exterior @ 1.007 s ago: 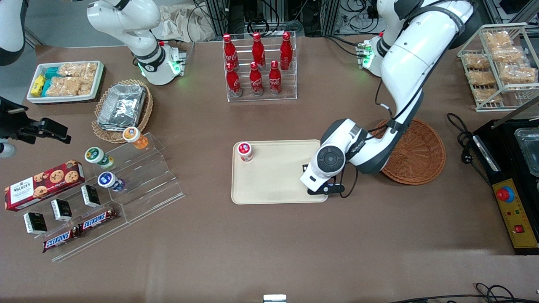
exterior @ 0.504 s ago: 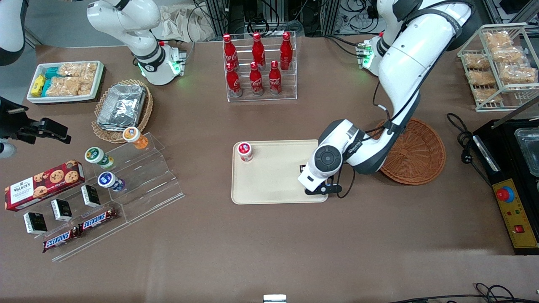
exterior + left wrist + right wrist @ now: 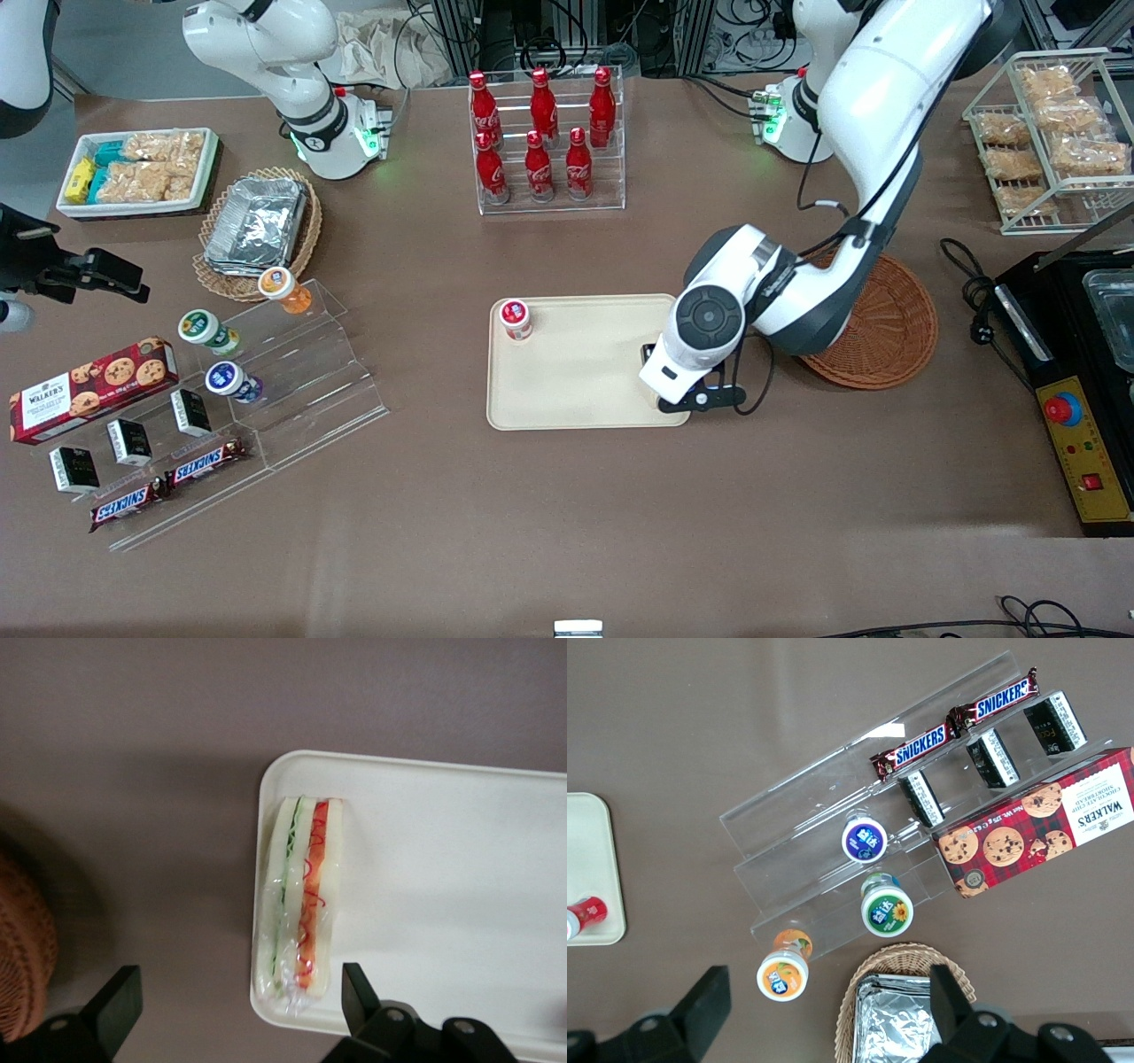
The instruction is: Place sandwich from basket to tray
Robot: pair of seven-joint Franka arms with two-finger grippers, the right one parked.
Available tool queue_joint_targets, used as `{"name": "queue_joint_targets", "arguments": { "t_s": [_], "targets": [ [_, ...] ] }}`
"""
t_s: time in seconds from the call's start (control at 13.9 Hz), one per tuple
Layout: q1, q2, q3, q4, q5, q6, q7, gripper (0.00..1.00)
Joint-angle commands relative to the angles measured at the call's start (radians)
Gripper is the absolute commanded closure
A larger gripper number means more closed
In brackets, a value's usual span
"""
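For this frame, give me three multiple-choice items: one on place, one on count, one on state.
1. The sandwich lies: A in the basket; B on the tray along its rim; C on the bare table.
2. Red cola bottles in the clear rack: A four; B six; C eight.
3. The end effector is: A open above the sandwich; B shut on it; C inside the basket.

B: it rests along the tray's edge.
B: two rows of three.
A: fingers spread, touching nothing.

A robotics lab is posing as a snack shop. Cabling and aluminium framing (image 3: 567, 31) are showing along the frame's top, while cola bottles (image 3: 540, 133) and Snickers bars (image 3: 168, 486) are sitting on acrylic displays.
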Motion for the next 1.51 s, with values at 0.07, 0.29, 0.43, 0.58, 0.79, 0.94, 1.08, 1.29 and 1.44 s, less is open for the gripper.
{"name": "queue_joint_targets", "arguments": {
  "t_s": [0.07, 0.29, 0.43, 0.58, 0.79, 0.94, 1.08, 1.29, 1.44],
  "targets": [
    [0.045, -0.072, -0.001, 0.037, -0.022, -0.113, 0.026, 0.0],
    [0.123, -0.131, 0.0, 0.037, -0.022, -0.185, 0.191, 0.0],
    [0.181, -0.158, 0.002, 0.037, -0.045, -0.204, 0.271, 0.0],
    [0.241, -0.18, 0.002, 0.036, -0.05, -0.219, 0.354, 0.0],
    [0.263, -0.235, 0.087, 0.017, -0.06, -0.239, 0.517, 0.0],
    [0.251, -0.292, 0.198, 0.002, -0.14, -0.242, 0.638, 0.0],
    [0.209, -0.353, 0.305, -0.03, -0.177, -0.241, 0.732, 0.0],
    [0.169, -0.437, 0.422, -0.084, -0.198, -0.236, 0.793, 0.0],
    [0.169, -0.485, 0.448, -0.113, -0.198, -0.233, 0.809, 0.0]
  ]
}}
